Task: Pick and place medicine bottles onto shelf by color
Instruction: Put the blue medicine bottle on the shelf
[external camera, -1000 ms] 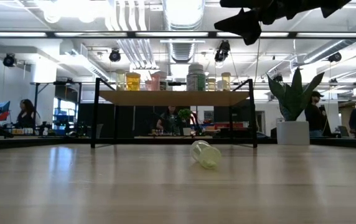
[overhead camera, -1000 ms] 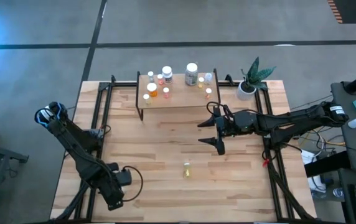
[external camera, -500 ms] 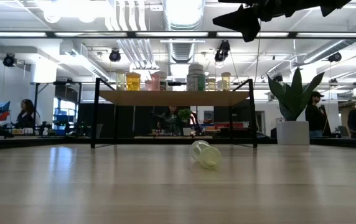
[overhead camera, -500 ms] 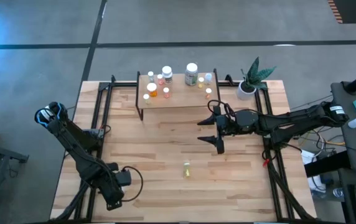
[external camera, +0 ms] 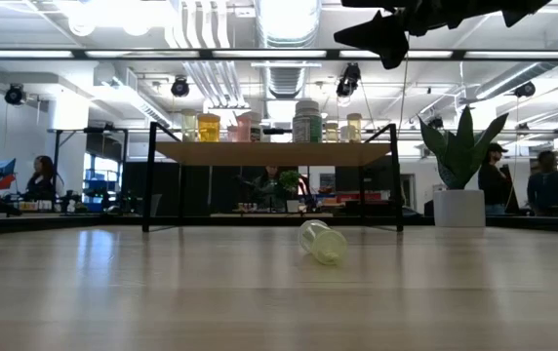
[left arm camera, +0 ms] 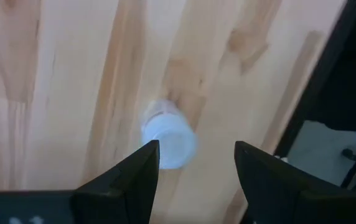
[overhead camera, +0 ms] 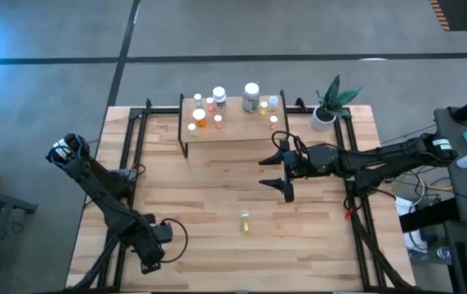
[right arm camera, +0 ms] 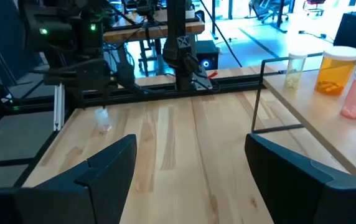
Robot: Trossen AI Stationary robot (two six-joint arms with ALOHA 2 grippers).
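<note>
Yellow bottle [overhead camera: 244,221] sideways on table [overhead camera: 201,196]

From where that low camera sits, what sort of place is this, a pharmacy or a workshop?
Most likely a robotics lab in an open office: exposed ceiling ducts, people at desks behind, and a plank table where two arms work near a small shelf of medicine bottles.

Ten medicine bottles [overhead camera: 251,97] were counted on one shelf [overhead camera: 233,129], one yellow bottle [overhead camera: 245,222] on the table, one potted plant [overhead camera: 329,104].
</note>
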